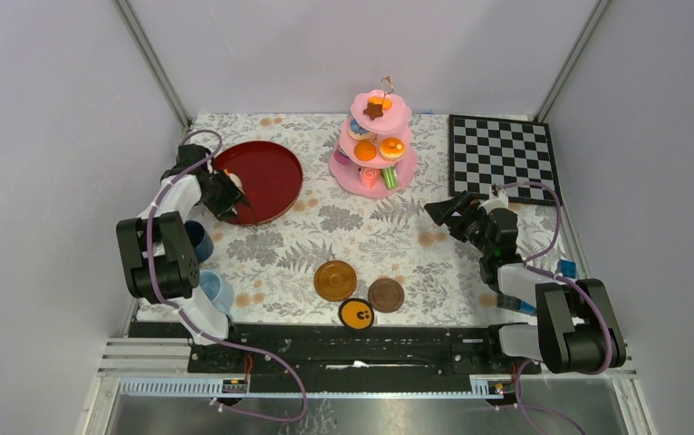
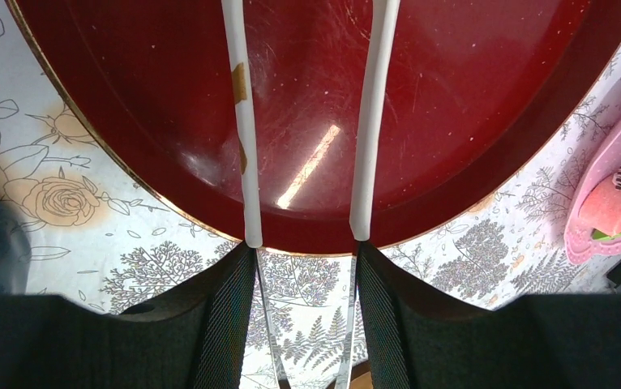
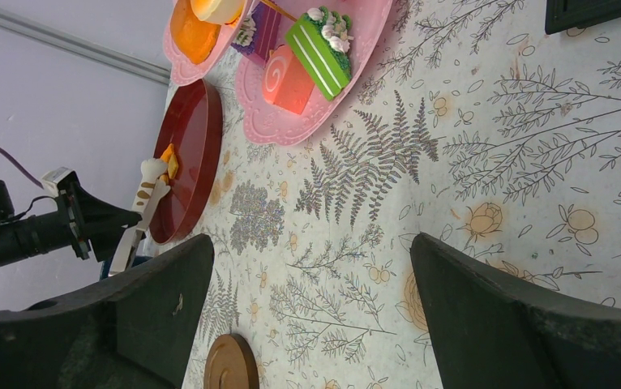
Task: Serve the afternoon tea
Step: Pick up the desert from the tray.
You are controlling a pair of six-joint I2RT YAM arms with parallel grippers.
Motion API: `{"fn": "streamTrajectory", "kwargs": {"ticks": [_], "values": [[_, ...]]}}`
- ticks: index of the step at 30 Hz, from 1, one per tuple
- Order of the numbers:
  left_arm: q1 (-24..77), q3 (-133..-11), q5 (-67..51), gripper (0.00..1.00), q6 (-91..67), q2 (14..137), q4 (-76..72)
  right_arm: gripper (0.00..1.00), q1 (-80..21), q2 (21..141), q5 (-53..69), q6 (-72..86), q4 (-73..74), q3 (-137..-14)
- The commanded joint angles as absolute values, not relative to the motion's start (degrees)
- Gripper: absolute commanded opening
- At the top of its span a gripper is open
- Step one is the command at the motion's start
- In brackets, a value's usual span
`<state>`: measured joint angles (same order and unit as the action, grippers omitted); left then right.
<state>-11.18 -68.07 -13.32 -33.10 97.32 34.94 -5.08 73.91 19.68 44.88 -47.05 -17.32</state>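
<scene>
The stand (image 1: 339, 168) sits at upper centre of the top view on the flowered bench (image 1: 361, 240), with the red tray (image 1: 271, 168) to its left and the chessboard (image 1: 502, 154) to its right. A star biscuit (image 1: 374, 110) lies on the top tier and two orange pastries (image 1: 365, 149) on the middle one. A pink roll (image 3: 285, 77) and a green slice (image 3: 318, 49) lie side by side on the lowest. The left gripper (image 1: 232, 193) is over the tray's lower-left rim. The white tongs it holds reach across the tray floor, and its jaws stand partly apart with the tongs between them. The right gripper (image 1: 441, 210), right of centre and below the chessboard, points toward the stand, jaws wide apart and empty. Two saucers (image 1: 335, 280) lie at lower centre, near each other but not touching, well below the stand. A dark-blue cup (image 1: 201, 240) and a light-blue cup (image 1: 216, 292) stand at the left edge, beside the left arm
</scene>
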Motion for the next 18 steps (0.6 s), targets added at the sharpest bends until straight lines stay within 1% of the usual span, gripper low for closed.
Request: {"fn": "streamTrajectory", "kwargs": {"ticks": [1, 12, 18], "values": [[-11.60, -71.31, -14.09, 0.50, -33.90, 98.36, 32.47, 0.98, -4.88, 73.92, 20.30, 45.01, -49.57, -17.24], [-11.37, -74.15, -13.95, 0.51, -33.58, 100.35, 34.54, 0.98, -4.83, 74.28, 20.39, 45.18, -49.83, -17.31], [-8.66, -78.04, -7.33, 0.51, -34.88, 102.78, 38.84, 0.98, -4.83, 74.40, 20.41, 45.26, -49.92, -17.31]]}}
